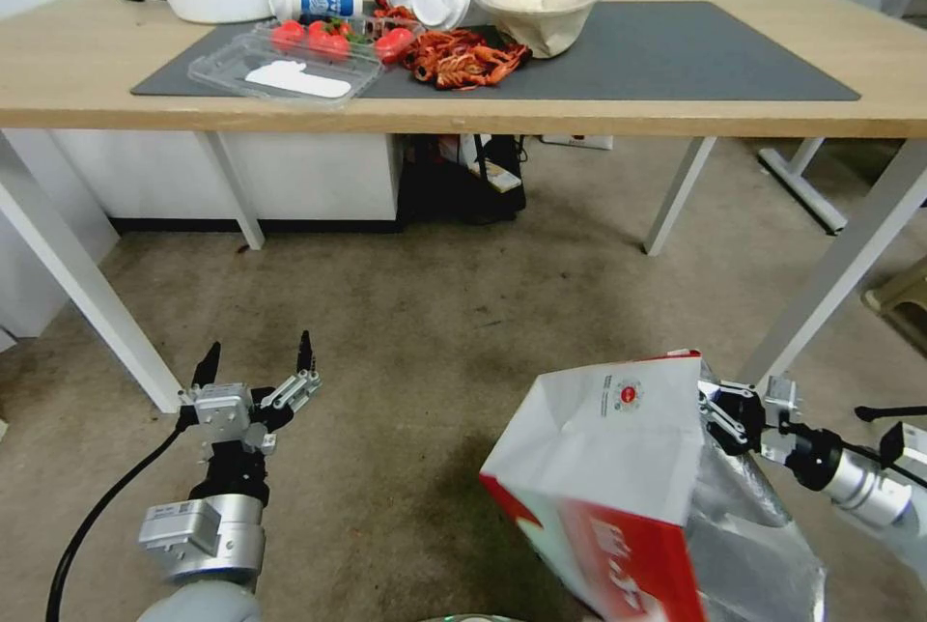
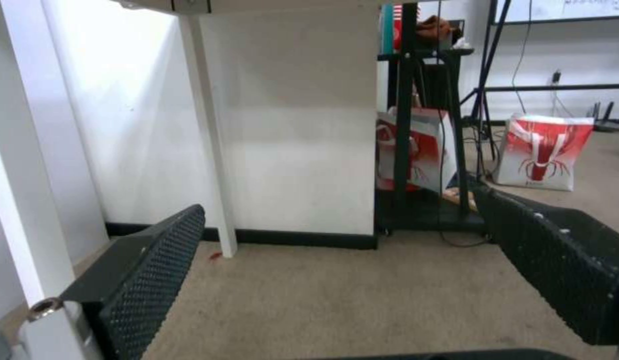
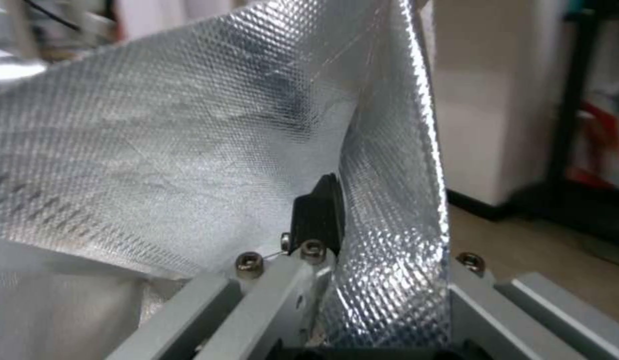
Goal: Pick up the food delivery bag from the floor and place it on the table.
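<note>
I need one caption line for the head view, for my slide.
Right claw grips the tilted food delivery bag by its rim; left claw open.

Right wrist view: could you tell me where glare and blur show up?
Right wrist view: glare streaks the foil lining of the food delivery bag, and the background behind it is blurred. Head view: straight table edges bow from lens distortion.

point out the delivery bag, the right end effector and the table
food delivery bag (image 1: 618,438), head view, its white outer panel
right end effector (image 1: 710,409), head view, fingertips clamped on the bag's edge
table (image 1: 676,115), head view, wooden front edge
</note>
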### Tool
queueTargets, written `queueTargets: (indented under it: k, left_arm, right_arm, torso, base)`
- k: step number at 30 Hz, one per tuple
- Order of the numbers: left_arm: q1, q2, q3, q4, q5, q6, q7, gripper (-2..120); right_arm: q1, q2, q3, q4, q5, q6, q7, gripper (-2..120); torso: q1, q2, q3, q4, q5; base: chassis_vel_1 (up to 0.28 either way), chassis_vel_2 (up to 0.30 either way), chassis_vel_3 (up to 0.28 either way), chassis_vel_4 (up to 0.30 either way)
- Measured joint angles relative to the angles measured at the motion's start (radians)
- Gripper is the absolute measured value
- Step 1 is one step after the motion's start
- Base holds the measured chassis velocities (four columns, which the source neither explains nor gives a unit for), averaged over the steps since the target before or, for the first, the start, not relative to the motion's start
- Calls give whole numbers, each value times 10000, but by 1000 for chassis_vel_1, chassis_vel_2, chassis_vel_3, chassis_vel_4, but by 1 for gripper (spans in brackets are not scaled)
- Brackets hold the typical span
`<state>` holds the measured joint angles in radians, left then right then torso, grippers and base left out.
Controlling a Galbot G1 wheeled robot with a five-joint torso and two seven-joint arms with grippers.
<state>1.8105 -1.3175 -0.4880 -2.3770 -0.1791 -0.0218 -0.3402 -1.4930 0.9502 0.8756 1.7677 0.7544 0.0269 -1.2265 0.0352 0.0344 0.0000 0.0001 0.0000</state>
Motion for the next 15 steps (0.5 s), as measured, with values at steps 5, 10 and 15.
queueTargets:
  k: [5, 10, 15]
  left_arm:
    - [19, -42, -1, -39, -22, 14, -1, 100]
    - [28, -76, 10, -62, -35, 44, -1, 100]
    - [63, -119, 23, -165, -97, 192, -46, 100]
  right_arm:
    - [26, -141, -2, 48, 387, -183, -588, 0]
    - [52, -263, -1, 109, 713, -270, -877, 0]
    - [120, -454, 4, 238, 1363, -531, -1240, 0]
  torso:
    - [0, 0, 0, -2, 3]
    - [0, 0, 0, -1, -1]
    - [0, 0, 0, 0, 0]
  base:
    - [0, 0, 0, 0]
    - [0, 0, 0, 0]
    - [0, 0, 0, 0]
